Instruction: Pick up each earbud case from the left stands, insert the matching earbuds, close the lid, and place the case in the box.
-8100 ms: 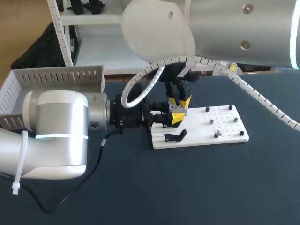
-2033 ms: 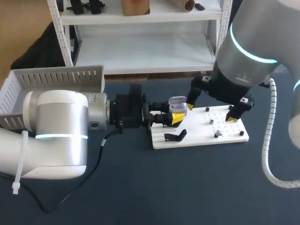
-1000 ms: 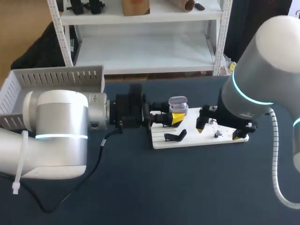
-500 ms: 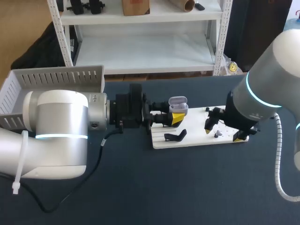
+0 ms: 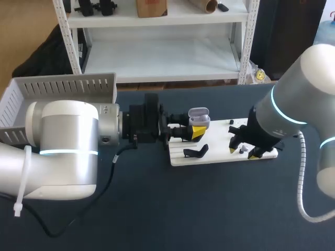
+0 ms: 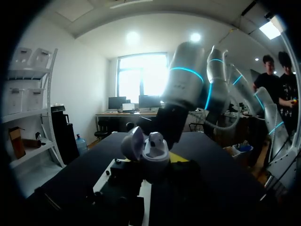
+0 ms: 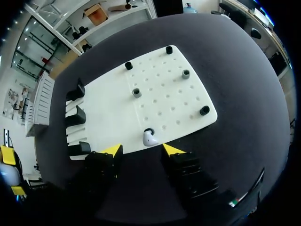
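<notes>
Right gripper (image 5: 243, 152), fingers spread and empty, has moved off the earbud case (image 5: 199, 116) to hover over the loose earbud (image 7: 149, 138) at its 4 o'clock; left gripper (image 5: 198, 131) clamps the case, so second insert pending

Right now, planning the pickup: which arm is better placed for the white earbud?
Right: the right end effector, open, hovers by the white earbud; the left end effector grips the case.

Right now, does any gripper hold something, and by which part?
The left gripper holds the open earbud case by its lower body. The right gripper, open near a white earbud, holds nothing.
</notes>
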Controlling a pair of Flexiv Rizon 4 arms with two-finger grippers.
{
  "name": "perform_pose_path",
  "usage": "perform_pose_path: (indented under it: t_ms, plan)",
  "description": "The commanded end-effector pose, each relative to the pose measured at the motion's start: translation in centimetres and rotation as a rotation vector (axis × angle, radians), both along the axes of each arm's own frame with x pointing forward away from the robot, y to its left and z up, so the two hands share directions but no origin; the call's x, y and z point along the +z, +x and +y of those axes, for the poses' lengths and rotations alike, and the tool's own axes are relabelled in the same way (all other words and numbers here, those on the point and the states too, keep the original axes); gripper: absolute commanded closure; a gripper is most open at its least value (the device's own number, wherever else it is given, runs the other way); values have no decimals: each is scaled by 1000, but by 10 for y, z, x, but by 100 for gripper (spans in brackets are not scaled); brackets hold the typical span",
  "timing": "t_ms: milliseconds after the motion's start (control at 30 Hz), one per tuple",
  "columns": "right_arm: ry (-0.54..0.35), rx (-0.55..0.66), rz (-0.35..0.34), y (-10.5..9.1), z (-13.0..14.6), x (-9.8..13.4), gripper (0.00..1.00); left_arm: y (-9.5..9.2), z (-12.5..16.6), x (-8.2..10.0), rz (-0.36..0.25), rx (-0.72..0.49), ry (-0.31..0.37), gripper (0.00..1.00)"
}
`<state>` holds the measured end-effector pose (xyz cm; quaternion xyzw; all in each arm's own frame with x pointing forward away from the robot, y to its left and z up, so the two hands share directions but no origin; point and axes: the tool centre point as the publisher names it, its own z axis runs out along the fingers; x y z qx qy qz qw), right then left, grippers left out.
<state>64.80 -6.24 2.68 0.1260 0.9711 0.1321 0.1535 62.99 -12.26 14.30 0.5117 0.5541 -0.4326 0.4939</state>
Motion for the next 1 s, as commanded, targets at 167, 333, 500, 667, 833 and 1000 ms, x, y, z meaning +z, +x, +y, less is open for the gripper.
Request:
perform_pose_path:
  t_ms: [167,333,500,667,833,1000]
  plan:
    - [-8,-16,-6,2,-1,-1,54,0,0,-1,-3,2,-5,100]
    - [-13,-18,-4,3,-4,0,56,0,0,-1,-3,2,-5,100]
    - [-28,-5,-2,2,-6,3,58,0,0,-1,-3,2,-5,100]
    - [-35,-8,4,1,-10,2,60,0,0,-1,-3,2,-5,100]
    - [-36,-12,12,1,-10,0,65,0,0,-1,-3,2,-5,100]
    - [-36,-14,16,2,-10,-1,66,0,0,-1,-3,2,-5,100]
